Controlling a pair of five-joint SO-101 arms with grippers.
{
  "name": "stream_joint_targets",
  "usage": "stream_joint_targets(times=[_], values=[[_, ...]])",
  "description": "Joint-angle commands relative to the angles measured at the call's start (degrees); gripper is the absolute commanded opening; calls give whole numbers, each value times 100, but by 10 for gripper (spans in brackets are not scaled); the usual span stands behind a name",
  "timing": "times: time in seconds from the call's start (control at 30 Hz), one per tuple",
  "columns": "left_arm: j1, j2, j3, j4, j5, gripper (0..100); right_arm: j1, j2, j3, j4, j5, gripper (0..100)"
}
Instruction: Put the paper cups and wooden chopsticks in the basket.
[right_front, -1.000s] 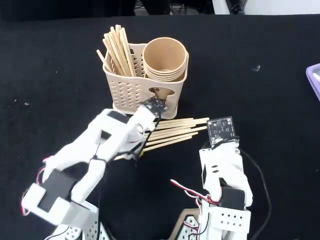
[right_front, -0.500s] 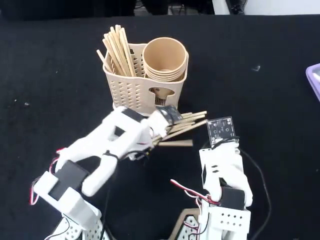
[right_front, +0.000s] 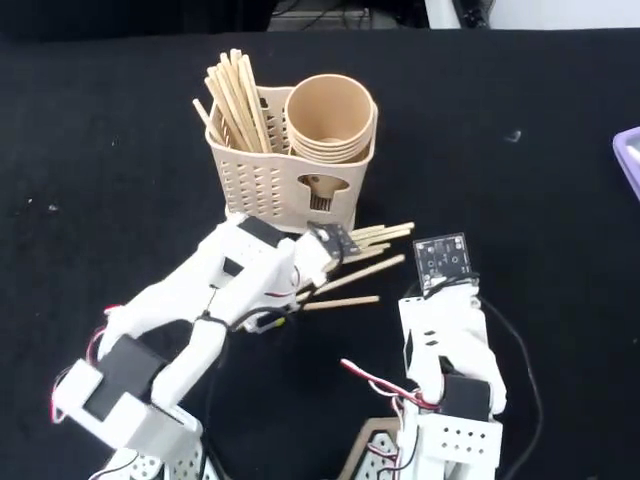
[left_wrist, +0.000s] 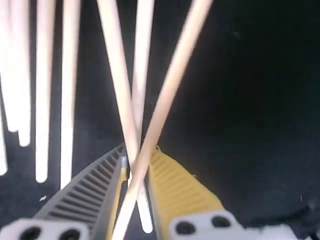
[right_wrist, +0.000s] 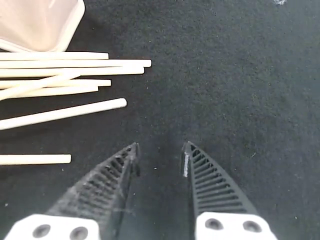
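Wooden chopsticks (right_front: 372, 238): loose lot on the table (right_front: 540, 220), just in front of the basket (right_front: 262, 184); long axes roughly side to side, inner ends hidden under the left gripper (left_wrist: 139, 150), clamped on two crossed sticks. Right gripper (right_wrist: 159, 156) spread, holding nothing.

One basket (right_front: 262, 180), one cup stack (right_front: 331, 116)

Overhead, two close wrists; shared chopsticks (right_front: 370, 270)

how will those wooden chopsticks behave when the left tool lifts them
The chopsticks look thin and straight, so probably stiff and light. They cross in the left tool, so one may pivot or slip out. Loose chopsticks nearby look round, so might roll if nudged.
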Motion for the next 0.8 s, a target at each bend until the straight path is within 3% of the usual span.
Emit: stream_joint_targets(times=[0.0, 0.23, 0.33, 0.43, 0.77], values=[[-101, -536, -48, 387, -334, 30, 123, -127, -13, -9, 35, 145], [-497, -563, 497, 141, -756, 34, 97, -127, -13, 0, 35, 145], [-532, -563, 629, -123, -738, 88, 88, -127, -13, 9, 35, 145], [-558, -615, 629, -457, -396, 146, 88, -127, -13, 9, 35, 145], [13, -554, 664, -1433, 387, 148, 88, -127, -13, -9, 35, 145]])
